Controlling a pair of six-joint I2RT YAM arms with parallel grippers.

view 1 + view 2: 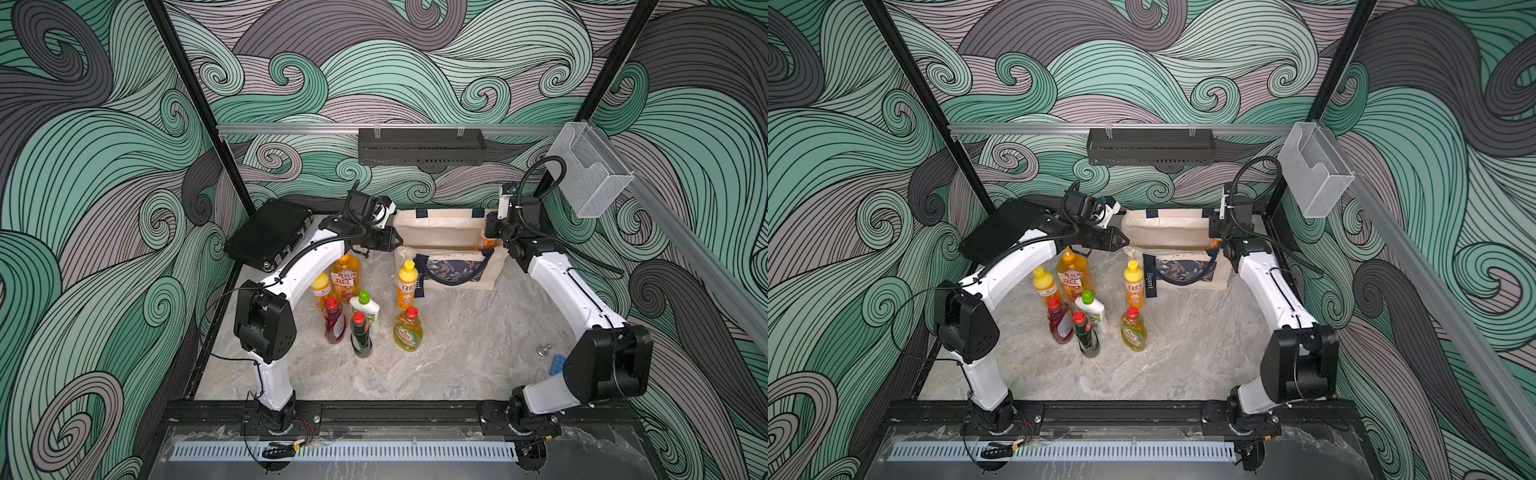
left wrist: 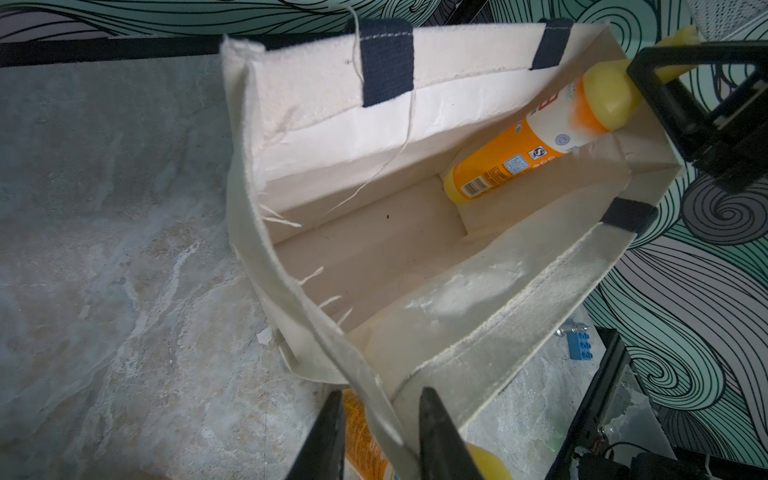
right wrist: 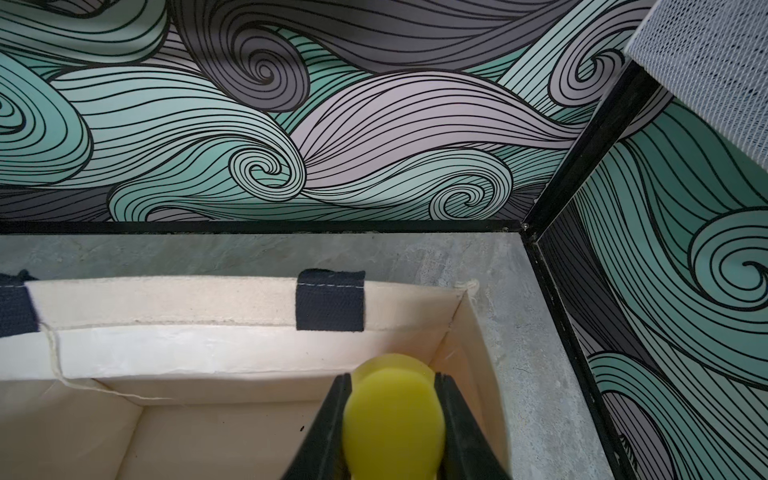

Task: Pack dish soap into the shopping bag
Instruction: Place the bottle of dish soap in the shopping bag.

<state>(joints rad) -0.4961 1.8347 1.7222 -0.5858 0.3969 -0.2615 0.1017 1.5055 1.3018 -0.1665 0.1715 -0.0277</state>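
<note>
Step in hand: we're lowering the first bottle into the cream canvas shopping bag with navy handles (image 1: 446, 232), at the end nearest our right claw.
Right claw (image 3: 392, 419): clamped tight on the yellow cap of an orange plastic dish-soap bottle (image 2: 536, 141); the bottle hangs tilted inside the bag, base near the floor, whether touching we can't tell.
Left claw (image 2: 380, 432): its two black fingers (image 2: 436, 432) straddle the bag's cream rim at the near corner, with a clear gap between them; it looks like a loose pinch holding the mouth open, though we can't tell if the cloth is actually gripped.
Bag: upright, mouth wide, nothing else inside it.
Waiting below the left claw: seven bottles standing on the grey marbled tabletop (image 1: 457, 353), among them a big amber pump bottle (image 1: 345, 276), a white green-capped bottle (image 1: 365, 307) and a yellow red-capped bottle (image 1: 408, 330).
Next move, as we judge it: ease the bottle down to the bag floor, let go of the cap, then lift straight up clear of the rim.
Watch for: the tilted bottle toppling along the floor on release.
</note>
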